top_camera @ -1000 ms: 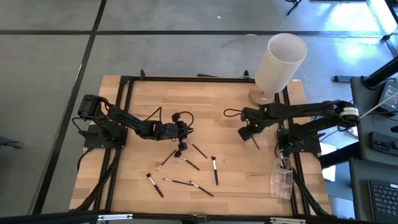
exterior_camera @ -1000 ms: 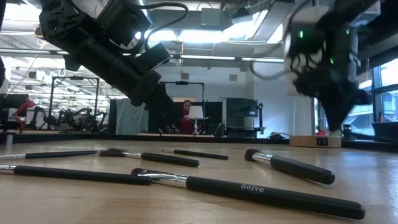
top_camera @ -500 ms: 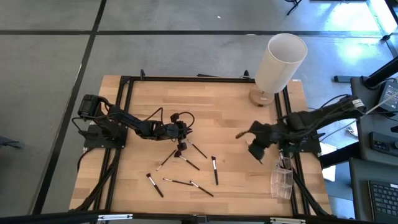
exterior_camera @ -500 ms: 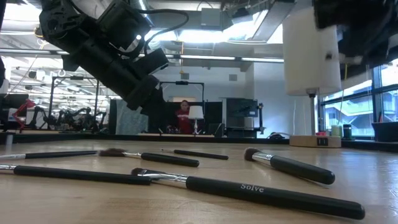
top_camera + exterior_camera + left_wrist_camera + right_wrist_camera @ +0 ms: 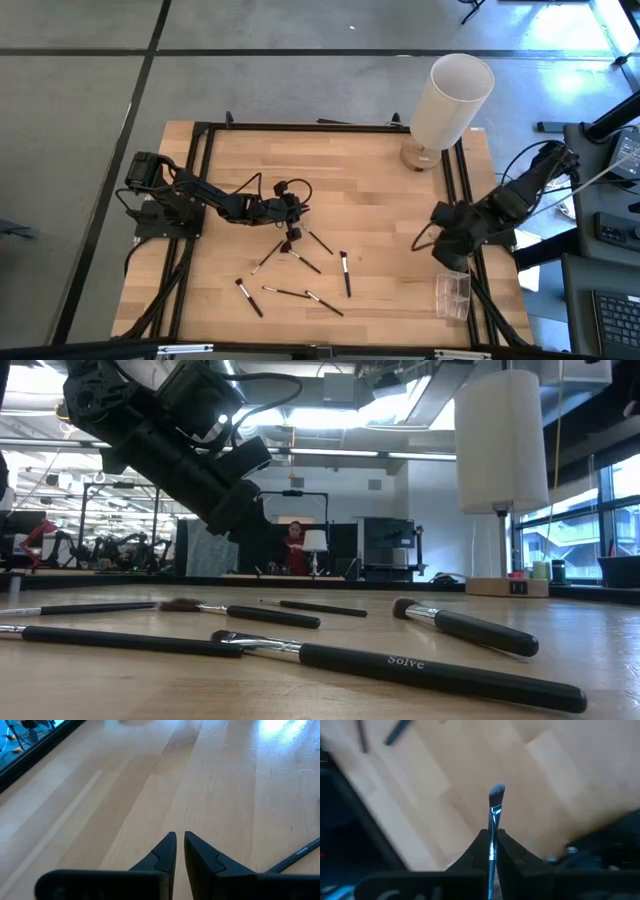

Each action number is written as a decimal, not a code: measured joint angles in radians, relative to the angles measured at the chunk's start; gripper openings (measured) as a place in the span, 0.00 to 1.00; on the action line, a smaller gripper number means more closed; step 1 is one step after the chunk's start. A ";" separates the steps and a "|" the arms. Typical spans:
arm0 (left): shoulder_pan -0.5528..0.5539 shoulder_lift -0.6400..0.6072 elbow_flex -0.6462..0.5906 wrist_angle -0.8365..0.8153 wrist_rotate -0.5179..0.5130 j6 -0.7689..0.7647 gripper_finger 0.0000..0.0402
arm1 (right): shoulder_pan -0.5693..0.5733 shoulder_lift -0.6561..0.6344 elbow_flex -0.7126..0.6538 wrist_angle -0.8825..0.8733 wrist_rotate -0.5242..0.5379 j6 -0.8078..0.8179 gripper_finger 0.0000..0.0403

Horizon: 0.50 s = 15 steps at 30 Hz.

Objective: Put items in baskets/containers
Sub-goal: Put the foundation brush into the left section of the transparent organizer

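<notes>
Right wrist view: right gripper [image 5: 491, 838] pinched a brush [image 5: 494, 815], unseen from above | now probably over the clear box [image 5: 453, 293] | left gripper [image 5: 180, 845] nearly closed, empty; unchanged.

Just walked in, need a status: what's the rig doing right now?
The right gripper is shut on a brush at the table's right edge, just above the clear box. The left gripper is shut and empty over the table's middle. Seven brushes lie loose on the table.
</notes>
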 joint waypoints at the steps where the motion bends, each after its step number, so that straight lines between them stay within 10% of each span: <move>1: 0.000 0.000 0.000 0.000 0.000 0.000 0.08 | 0.019 -0.001 0.000 -0.019 0.026 0.015 0.04; 15: 0.000 0.000 0.000 -0.008 0.007 -0.001 0.08 | 0.307 0.026 -0.072 -0.053 0.221 0.235 0.05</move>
